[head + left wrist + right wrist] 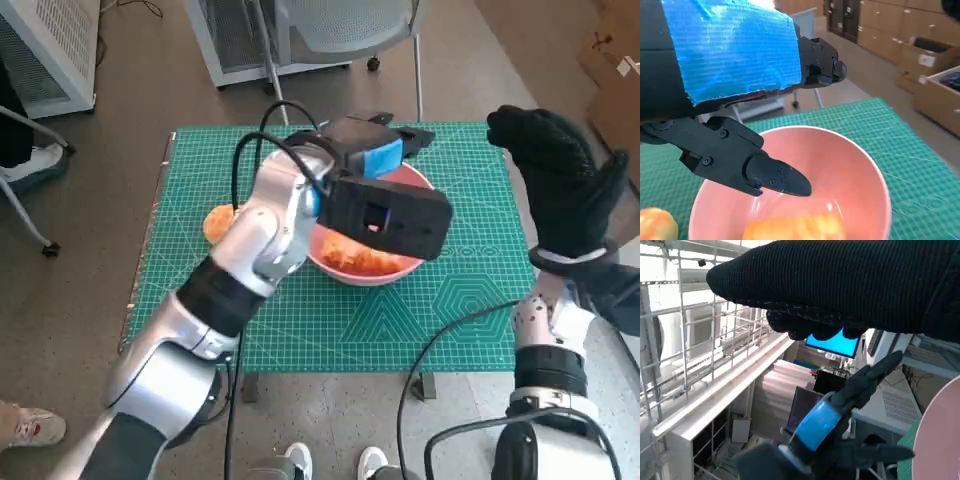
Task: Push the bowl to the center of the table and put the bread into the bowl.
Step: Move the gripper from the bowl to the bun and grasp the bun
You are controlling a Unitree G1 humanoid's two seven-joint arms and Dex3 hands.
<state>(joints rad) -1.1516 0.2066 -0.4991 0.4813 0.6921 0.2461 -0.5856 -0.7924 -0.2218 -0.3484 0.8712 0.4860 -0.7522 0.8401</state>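
Bowl [405, 262]: smooth pink, round, glossy inner wall, seated near the middle of the table [470, 330], slightly toward the far edge. Contains the bread [358, 260], an orange-brown, rough-crusted piece lying on the bowl floor against the near wall; seen again in the left wrist view as a soft golden loaf end [795, 227] at the bottom of the bowl [855, 170].

Table surface: green cutting mat with a printed grid and geometric line patterns, matte finish.

Left hand [385, 160]: hard black segmented plastic, back wrapped in ribbed blue tape, positioned above the bowl's far rim. Fingers [775, 177] spread apart over the bowl interior, gripping nothing.

Right hand [560, 180]: black knitted glove, ribbed weave, raised beside the table's right edge, well apart from the bowl. Fingers extended and loosely parted, holding nothing.

Second item: rounded, yellow-orange, smooth-skinned object [216, 224] on the mat just beside the bowl toward the left edge, partly hidden by the left forearm; exact identity cannot be told. Visible also at the wrist view's edge [657, 225], outside the bowl.
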